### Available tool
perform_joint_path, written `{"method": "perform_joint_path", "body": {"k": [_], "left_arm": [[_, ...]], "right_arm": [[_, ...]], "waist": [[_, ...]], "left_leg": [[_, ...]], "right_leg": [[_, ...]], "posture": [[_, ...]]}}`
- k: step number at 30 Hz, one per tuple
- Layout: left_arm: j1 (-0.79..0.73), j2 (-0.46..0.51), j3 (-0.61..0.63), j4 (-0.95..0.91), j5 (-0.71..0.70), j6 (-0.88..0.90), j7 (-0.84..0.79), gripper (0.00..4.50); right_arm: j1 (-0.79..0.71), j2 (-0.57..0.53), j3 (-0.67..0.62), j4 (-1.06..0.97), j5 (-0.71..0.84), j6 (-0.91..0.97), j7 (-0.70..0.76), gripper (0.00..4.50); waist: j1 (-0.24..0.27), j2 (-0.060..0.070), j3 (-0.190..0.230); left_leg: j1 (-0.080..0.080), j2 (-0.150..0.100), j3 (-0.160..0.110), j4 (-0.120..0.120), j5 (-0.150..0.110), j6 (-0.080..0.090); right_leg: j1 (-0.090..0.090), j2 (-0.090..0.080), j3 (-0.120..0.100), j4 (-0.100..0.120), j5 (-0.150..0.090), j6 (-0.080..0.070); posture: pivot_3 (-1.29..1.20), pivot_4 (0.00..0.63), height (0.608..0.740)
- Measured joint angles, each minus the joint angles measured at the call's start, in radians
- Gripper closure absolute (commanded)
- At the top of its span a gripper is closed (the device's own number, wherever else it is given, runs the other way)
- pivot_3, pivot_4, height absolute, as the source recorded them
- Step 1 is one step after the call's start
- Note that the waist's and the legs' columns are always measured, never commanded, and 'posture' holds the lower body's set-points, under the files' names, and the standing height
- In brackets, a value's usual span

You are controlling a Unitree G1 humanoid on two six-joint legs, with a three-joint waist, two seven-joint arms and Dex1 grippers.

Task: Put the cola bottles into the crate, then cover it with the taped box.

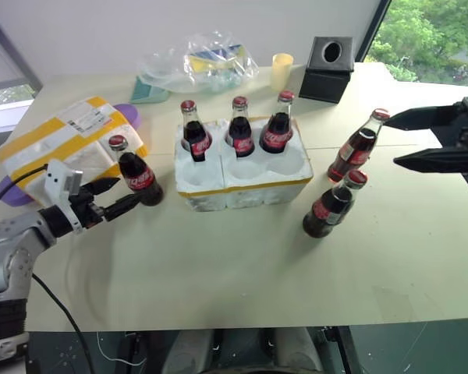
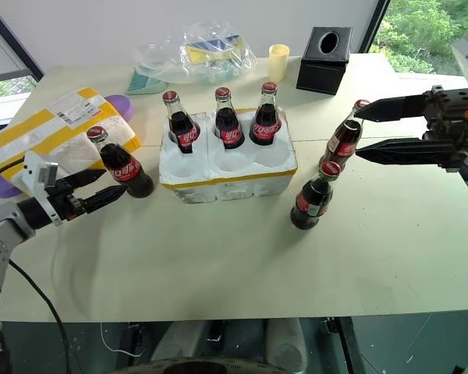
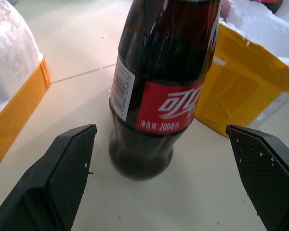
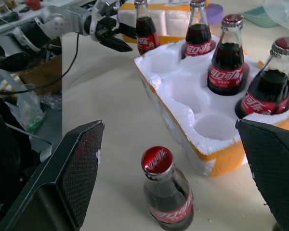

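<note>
- Cola bottles, three [image 1: 239, 127]: upright in the back row of wells of the crate [image 1: 242, 184]; the front three wells are vacant.
- Cola bottle, one [image 1: 137, 174]: upright on the desk [image 1: 242, 265], straight ahead of the left tool [image 1: 113, 198], between the lines of its two fingers but untouched; the taped box is just behind it.
- Cola bottles, two [image 1: 357, 148], [image 1: 331, 205]: on the desk beside the crate, on the right tool's side; the farther one has its cap near that tool's upper fingertip.
- Crate: mid-desk, between the two tools.
- Taped box [image 1: 58, 148]: on the desk beside the left tool, clear of the crate.
- Left tool: jaws wide apart, empty.
- Right tool [image 2: 363, 132]: jaws wide apart, empty, raised above the desk, pointing toward the crate.
- Black tissue box [image 1: 327, 69], pale cup [image 1: 281, 71], plastic bag [image 1: 199, 62]: along the desk's far edge.
</note>
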Motion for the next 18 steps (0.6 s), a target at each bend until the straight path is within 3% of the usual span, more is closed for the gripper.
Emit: {"method": "perform_joint_path", "body": {"k": [10,12,15,18], "left_arm": [[-0.165,-0.094,-0.11,0.164,0.089,-0.084,0.059,0.0],[-0.175,-0.101,-0.114,0.184,0.094,-0.091,0.057,0.5],[-0.179,-0.1,-0.112,0.183,0.089,-0.091,0.044,1.8],[-0.179,-0.085,-0.112,0.181,0.087,-0.076,0.027,1.79]], "right_arm": [[0.001,0.034,-0.009,-0.028,0.054,0.021,-0.062,0.02],[0.011,0.035,-0.011,-0.038,0.058,0.022,-0.076,0.0],[0.026,0.035,-0.025,-0.045,0.073,0.024,-0.095,0.0],[0.042,0.038,-0.037,-0.048,0.084,0.027,-0.116,0.0]], "waist": [[0.012,-0.001,0.0],[0.012,-0.002,0.0],[0.01,-0.002,0.0],[0.01,-0.002,0.0]], "left_leg": [[0.0,0.0,0.0,0.001,0.0,0.0],[0.0,0.0,0.0,0.001,0.0,0.0],[0.0,0.0,0.0,0.001,0.0,0.0],[0.0,0.0,0.0,0.001,0.0,0.0]], "right_leg": [[0.0,0.0,0.0,0.0,0.0,0.0],[0.0,0.0,0.0,0.0,0.0,0.0],[0.0,0.0,0.0,0.001,0.0,0.0],[0.0,0.0,0.0,0.001,0.0,0.0]], "posture": [[0.0,0.15,0.74],[0.0,0.15,0.74],[0.0,0.15,0.74],[0.0,0.15,0.74]]}}
